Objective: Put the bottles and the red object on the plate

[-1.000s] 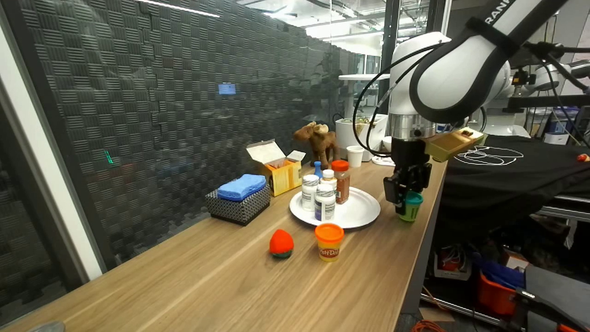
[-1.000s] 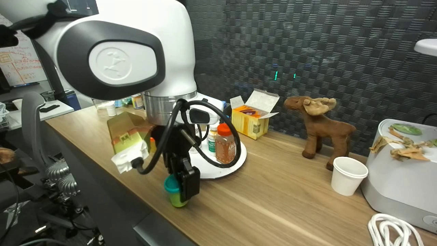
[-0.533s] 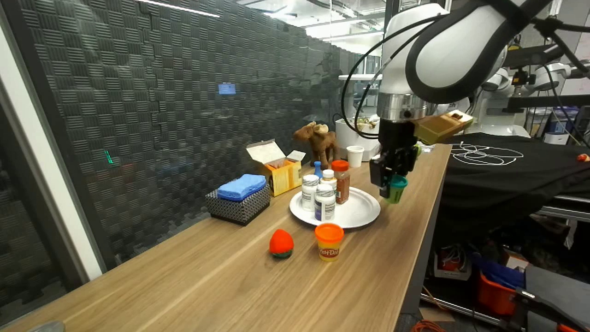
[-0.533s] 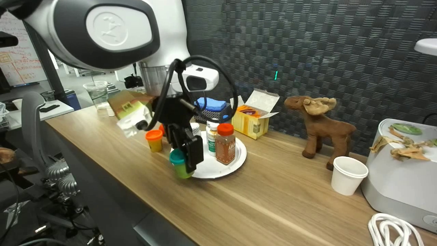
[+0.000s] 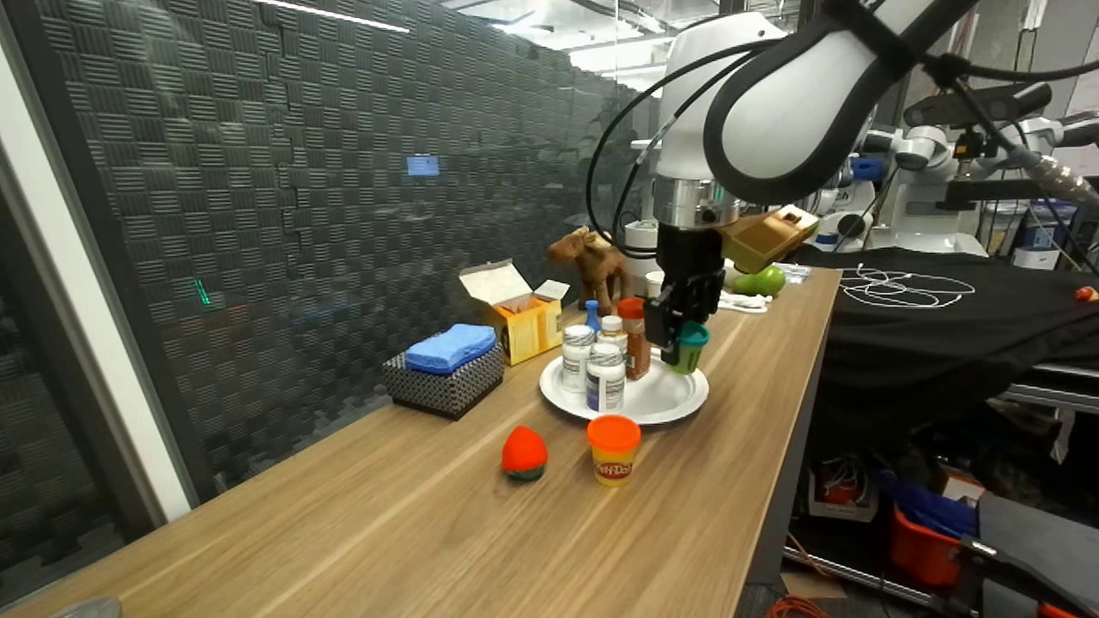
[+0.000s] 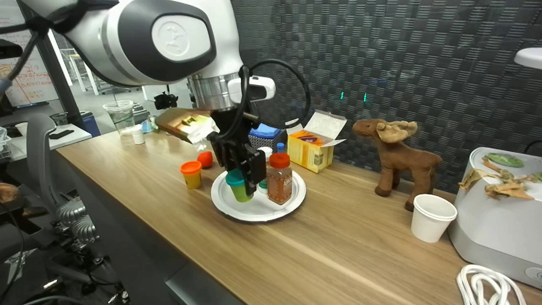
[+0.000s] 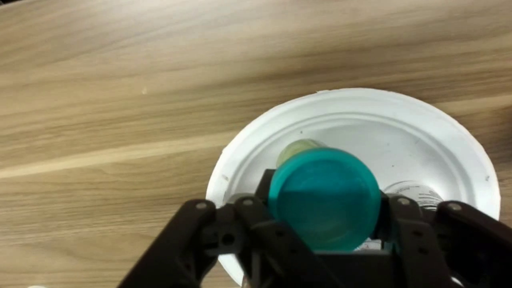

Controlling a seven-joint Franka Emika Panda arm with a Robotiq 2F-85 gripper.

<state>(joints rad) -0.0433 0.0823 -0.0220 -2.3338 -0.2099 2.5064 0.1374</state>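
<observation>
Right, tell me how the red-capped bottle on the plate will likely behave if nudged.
The red-capped bottle stands tall and narrow, so it could tip. Its sides look flattish, suggesting sliding more than rolling. Its body looks brown, as if well filled, hinting at some weight.

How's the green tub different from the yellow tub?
The green tub has a teal lid; the yellow tub has an orange lid.
The green tub is gripped in the end effector, over the plate; the yellow tub stands on the table beside the plate, with nothing gripping it.
Both are small tubs with their lids on.
</observation>
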